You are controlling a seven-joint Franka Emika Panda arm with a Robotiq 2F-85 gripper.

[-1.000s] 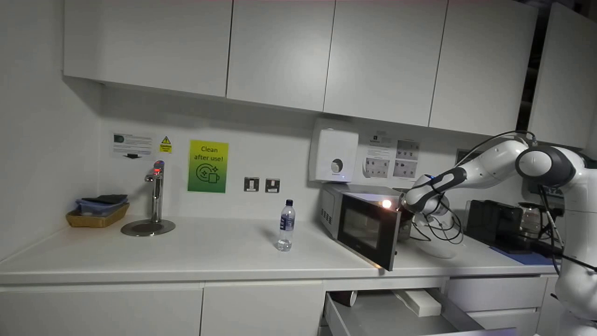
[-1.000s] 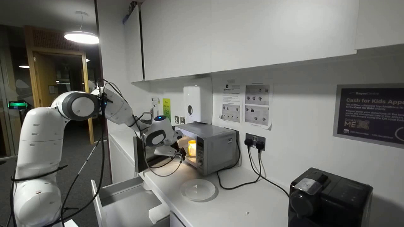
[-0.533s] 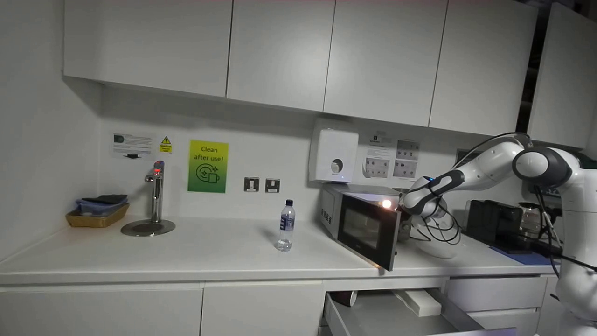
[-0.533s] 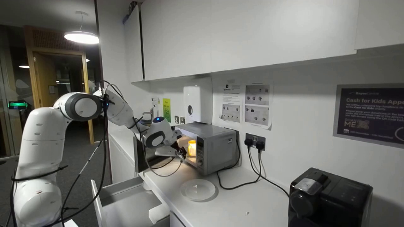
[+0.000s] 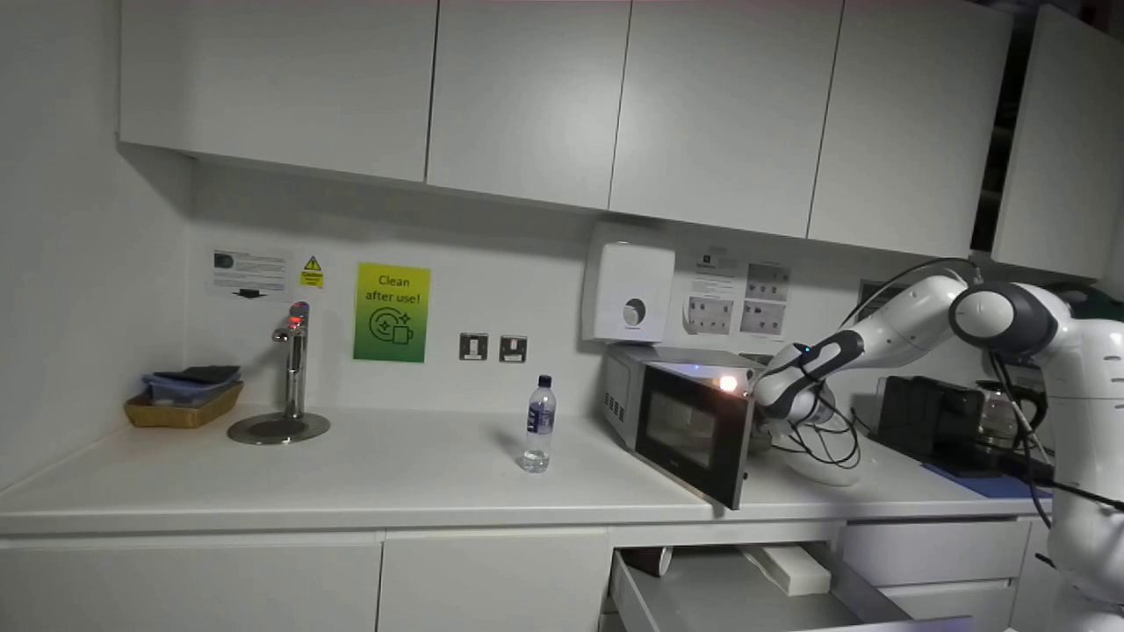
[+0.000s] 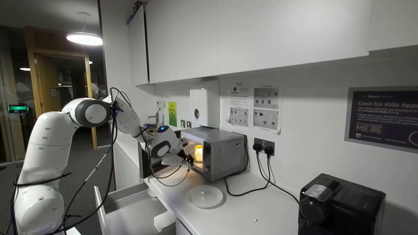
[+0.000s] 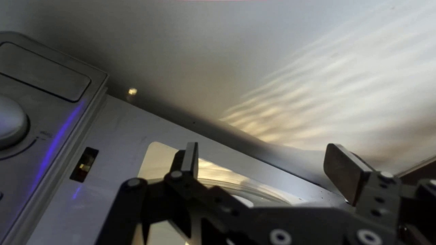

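Note:
The grey microwave (image 6: pixel 225 156) stands on the counter with its door (image 5: pixel 689 439) swung open and its inside lit. A yellow mug (image 6: pixel 198 153) is inside, close to the opening. My gripper (image 6: pixel 188 159) is at the mouth of the microwave, just beside the mug in that exterior view; whether they touch cannot be told. In the wrist view the gripper (image 7: pixel 265 156) is open, its fingertips wide apart and nothing between them. Beyond them show the microwave's front frame, part of the glass turntable (image 7: pixel 262 197) and the control panel (image 7: pixel 44 68). The door hides the gripper in an exterior view (image 5: pixel 746 439).
A white plate (image 6: pixel 205 196) lies on the counter in front of the microwave. Below, a drawer (image 6: pixel 101 209) is pulled out, with a white box (image 5: pixel 795 570) inside. A water bottle (image 5: pixel 539 426) stands beyond the door. A black coffee machine (image 6: pixel 343 205) and hanging cables are also near.
The arm's elbow and upper links have leaned towards the microwave and sunk a little. The hand has tilted and dropped slightly, staying at the opening. Mug, door and plate look unmoved.

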